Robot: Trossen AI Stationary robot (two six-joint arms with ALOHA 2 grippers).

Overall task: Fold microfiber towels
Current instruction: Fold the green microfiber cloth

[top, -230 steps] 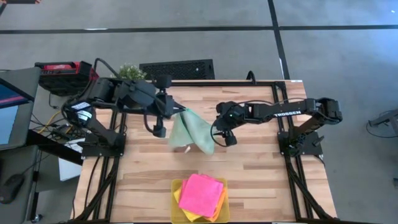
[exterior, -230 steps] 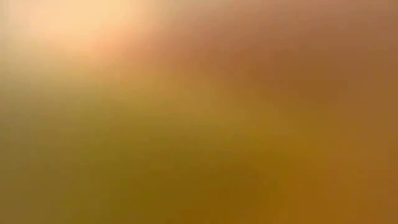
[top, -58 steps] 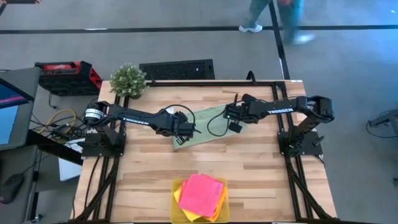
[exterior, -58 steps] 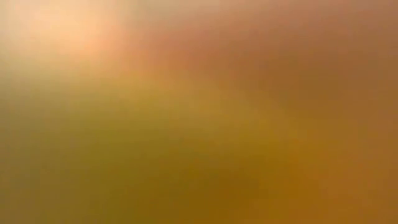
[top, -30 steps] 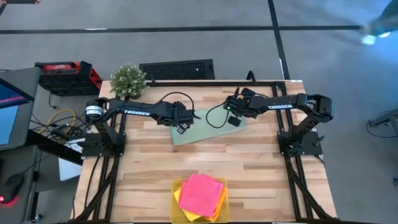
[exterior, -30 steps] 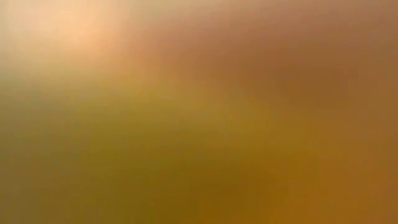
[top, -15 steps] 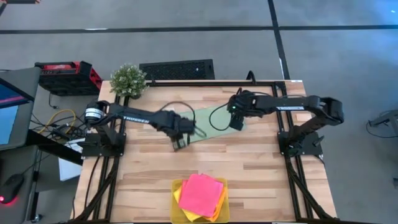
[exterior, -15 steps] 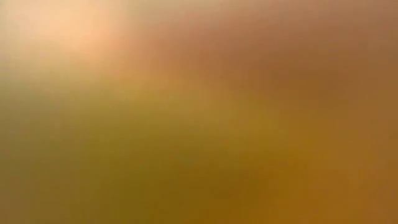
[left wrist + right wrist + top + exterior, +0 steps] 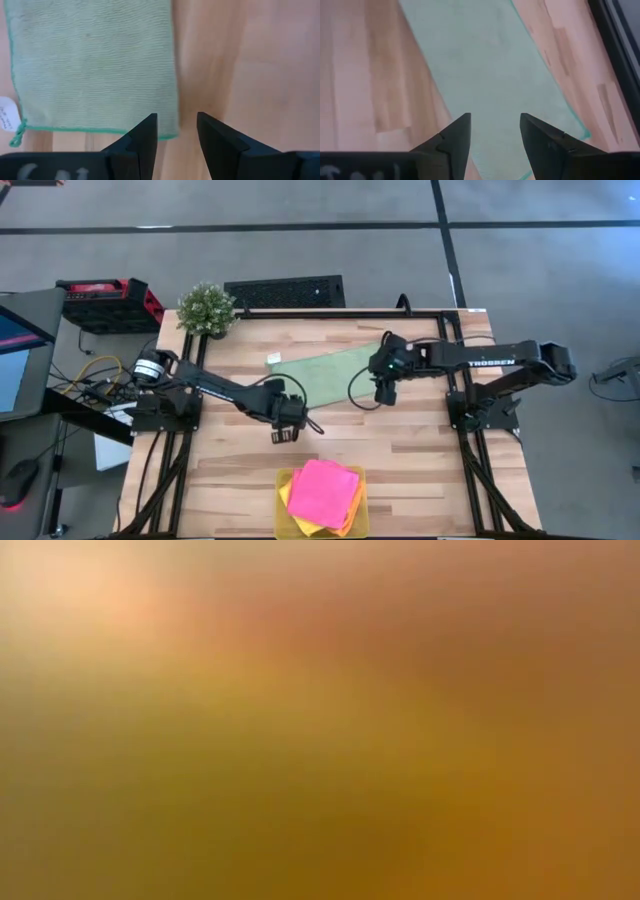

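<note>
Your pale green microfiber towel [image 9: 322, 370] lies flat on the light wooden plank worktop [image 9: 420, 460], folded into a strip. Both the left gripper [image 9: 283, 433] and right gripper [image 9: 386, 394] hover empty, fingers parted. A potted plant [image 9: 206, 308] marks the corner; grey floor [image 9: 300, 240] lies beyond.

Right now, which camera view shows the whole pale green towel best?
The high view: only there does the whole green towel show, lying flat as a folded strip on the table. The left wrist view shows one end with its stitched edge, the right wrist view a part of the strip, and the low view nothing.
</note>
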